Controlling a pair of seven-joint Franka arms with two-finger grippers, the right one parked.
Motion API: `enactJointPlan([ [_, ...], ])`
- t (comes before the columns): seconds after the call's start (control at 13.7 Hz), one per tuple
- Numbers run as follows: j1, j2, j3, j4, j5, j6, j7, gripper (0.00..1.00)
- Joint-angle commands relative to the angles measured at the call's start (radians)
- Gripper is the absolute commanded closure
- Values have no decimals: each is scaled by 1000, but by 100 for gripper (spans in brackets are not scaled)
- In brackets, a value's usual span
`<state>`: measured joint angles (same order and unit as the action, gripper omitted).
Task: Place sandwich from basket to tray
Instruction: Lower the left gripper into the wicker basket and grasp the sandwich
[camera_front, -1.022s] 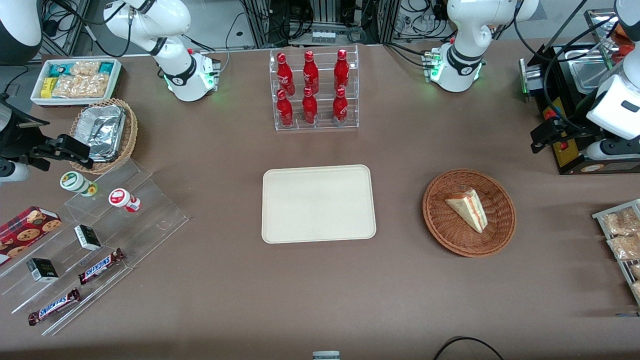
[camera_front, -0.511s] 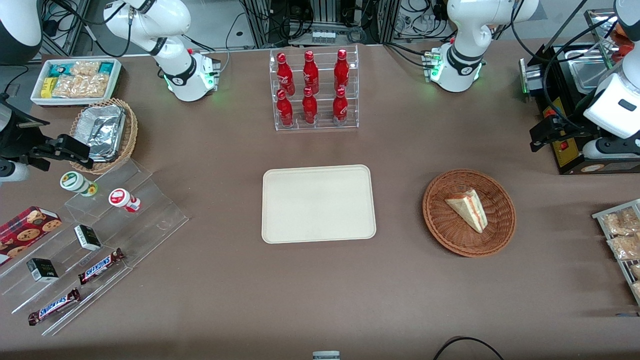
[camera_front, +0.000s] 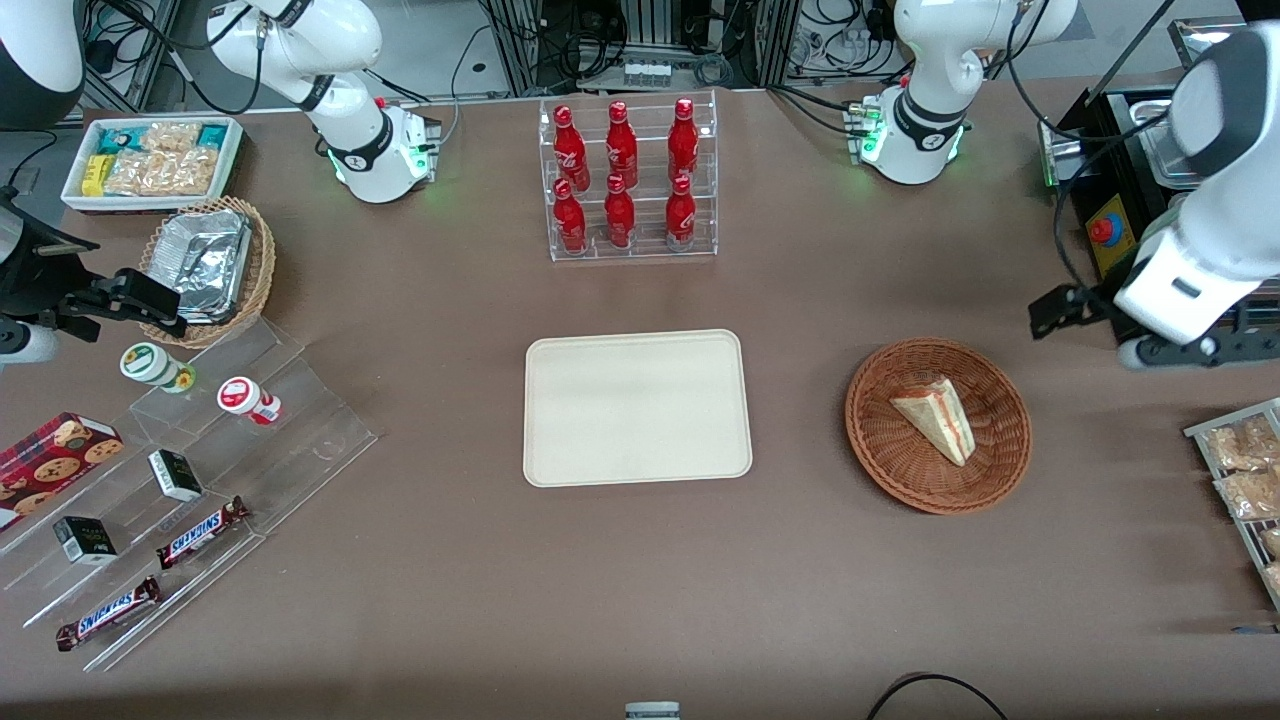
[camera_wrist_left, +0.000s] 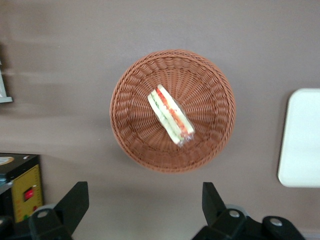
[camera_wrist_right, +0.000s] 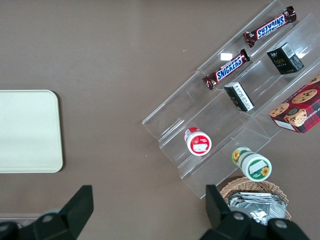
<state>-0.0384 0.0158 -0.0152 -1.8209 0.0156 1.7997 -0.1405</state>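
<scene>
My gripper (camera_wrist_left: 142, 207), fingers spread wide, hovers high off the wicker basket (camera_wrist_left: 131, 82) whose sandwich wedge (camera_wrist_left: 170, 115) lies angled ten-to-four, so descending unrotated risks pinching its corners and toppling it.

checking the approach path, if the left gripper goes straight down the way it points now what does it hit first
Probably bare table, not the basket. The left gripper points down with open jaws, high up and just off the basket's rim; the sandwich lies off that line. Depth is hard to judge.
</scene>
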Motion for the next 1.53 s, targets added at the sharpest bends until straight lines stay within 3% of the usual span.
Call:
enactJointPlan([
  [0.0, -3, -19, -3, -113, 3, 133, -129, 0],
  [0.29, -9, -10, -6, -271, 1, 363, -290, 0],
  [0.73, -12, 53, -72, -363, 1, 504, -499, 0],
  [1.46, -14, 183, -74, -390, 6, 610, -527, 0],
])
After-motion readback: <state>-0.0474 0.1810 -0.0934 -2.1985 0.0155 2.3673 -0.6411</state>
